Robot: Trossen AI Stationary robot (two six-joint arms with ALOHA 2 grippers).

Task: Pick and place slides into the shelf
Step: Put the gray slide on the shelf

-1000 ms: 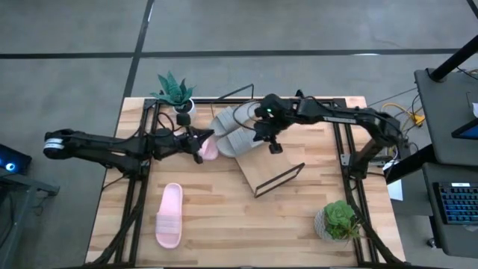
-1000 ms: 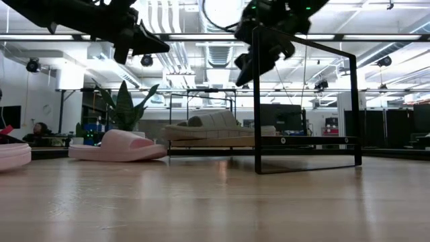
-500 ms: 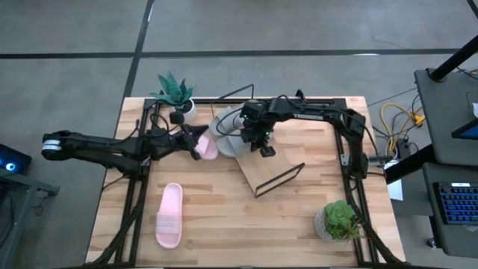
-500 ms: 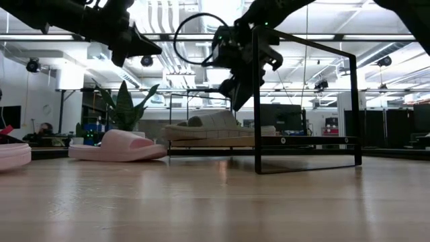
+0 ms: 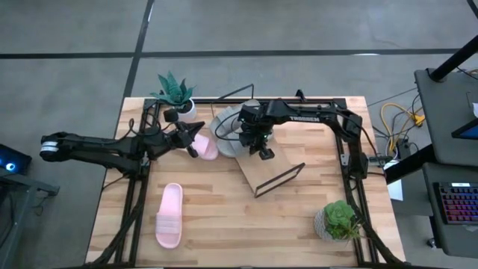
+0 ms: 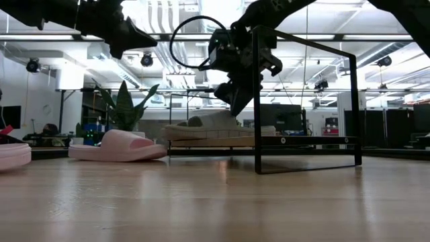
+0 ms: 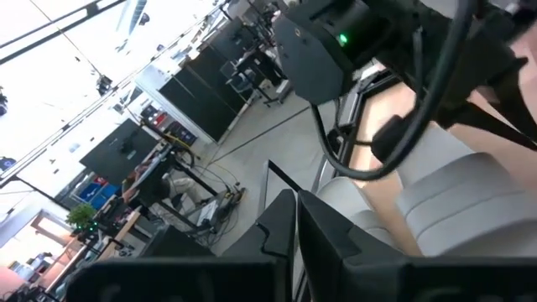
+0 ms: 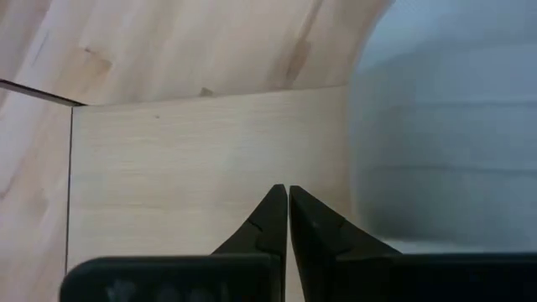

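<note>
Two grippers, both pinched shut, empty: right gripper [image 5: 264,152] has swung in over grey slides [image 5: 233,133] (I count two); left gripper [image 5: 196,135] beside one of two pink slides [image 5: 169,215].

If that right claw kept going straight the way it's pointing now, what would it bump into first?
Most likely the shelf: the right gripper, shut, aims down at its pale wood board, close beside a grey slide lying on it. How much gap remains is hard to judge.

A plank tabletop [image 5: 246,224] stands on a grey concrete floor [image 5: 299,26] crossed by dark seams, with a dark desk [image 5: 448,112] bearing a keyboard [image 5: 457,203] beside the tabletop. Beyond the tabletop, the room shows a ceiling of white ducts [image 6: 161,17] and bright lights, dark cabinets [image 6: 390,128], and a seated person [image 6: 41,129] far off.
</note>
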